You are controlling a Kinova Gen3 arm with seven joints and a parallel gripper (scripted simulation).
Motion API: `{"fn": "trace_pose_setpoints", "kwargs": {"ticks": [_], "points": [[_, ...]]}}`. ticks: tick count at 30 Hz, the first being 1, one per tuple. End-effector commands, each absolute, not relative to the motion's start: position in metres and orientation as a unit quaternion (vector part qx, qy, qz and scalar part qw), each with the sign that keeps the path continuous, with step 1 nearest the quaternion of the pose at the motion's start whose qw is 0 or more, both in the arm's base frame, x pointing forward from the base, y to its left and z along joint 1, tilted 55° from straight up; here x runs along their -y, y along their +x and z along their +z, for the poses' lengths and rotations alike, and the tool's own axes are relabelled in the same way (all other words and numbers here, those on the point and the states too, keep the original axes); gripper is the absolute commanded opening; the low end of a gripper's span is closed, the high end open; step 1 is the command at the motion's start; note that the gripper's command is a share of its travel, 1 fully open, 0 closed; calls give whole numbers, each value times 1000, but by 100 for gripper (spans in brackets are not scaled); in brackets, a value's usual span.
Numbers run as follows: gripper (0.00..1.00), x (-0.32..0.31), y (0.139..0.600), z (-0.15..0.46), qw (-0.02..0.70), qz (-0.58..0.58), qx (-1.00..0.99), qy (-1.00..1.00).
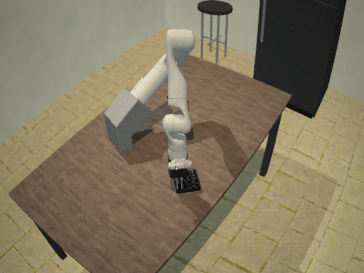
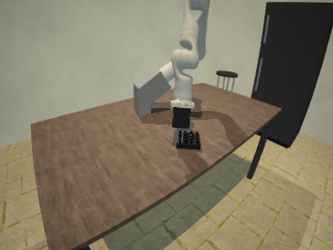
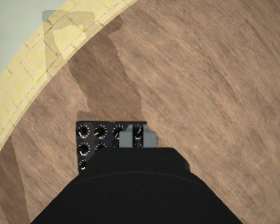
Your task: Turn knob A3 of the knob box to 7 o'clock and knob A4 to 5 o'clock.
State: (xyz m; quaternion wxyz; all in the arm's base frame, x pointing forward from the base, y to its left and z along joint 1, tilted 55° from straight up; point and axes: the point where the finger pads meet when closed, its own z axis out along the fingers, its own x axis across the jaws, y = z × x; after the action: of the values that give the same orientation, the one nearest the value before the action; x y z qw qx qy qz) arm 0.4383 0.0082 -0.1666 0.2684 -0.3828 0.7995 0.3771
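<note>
The black knob box [image 1: 194, 183] [image 2: 191, 141] [image 3: 89, 146] stands on its feet on the wooden table [image 1: 90, 196] [image 2: 101, 157], near the table's curved edge. My gripper [image 1: 178, 181] [image 2: 181, 130] [image 3: 137, 132] points straight down over one corner of the box. In the wrist view its two grey fingers sit on either side of the end knob [image 3: 138, 131] of the box's far row and are shut on it. Three more knobs of that row show to its left. The labels are too small to read, and my hand hides part of the nearer rows.
A grey block [image 1: 124, 118] [image 2: 148, 92] at the arm's base sits on the table behind the box. A black cabinet [image 1: 300, 36] [image 2: 293, 70] and a stool [image 1: 215, 8] [image 2: 227, 75] stand beyond the table. The table edge [image 3: 60, 75] runs close to the box.
</note>
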Motion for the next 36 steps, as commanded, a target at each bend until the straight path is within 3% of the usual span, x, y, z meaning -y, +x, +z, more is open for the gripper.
{"fn": "trace_pose_setpoints", "kwargs": {"ticks": [1, 36], "points": [[30, -7, 439, -166, 266, 377, -802, -378], [30, -7, 439, -166, 177, 427, -866, -193]]}}
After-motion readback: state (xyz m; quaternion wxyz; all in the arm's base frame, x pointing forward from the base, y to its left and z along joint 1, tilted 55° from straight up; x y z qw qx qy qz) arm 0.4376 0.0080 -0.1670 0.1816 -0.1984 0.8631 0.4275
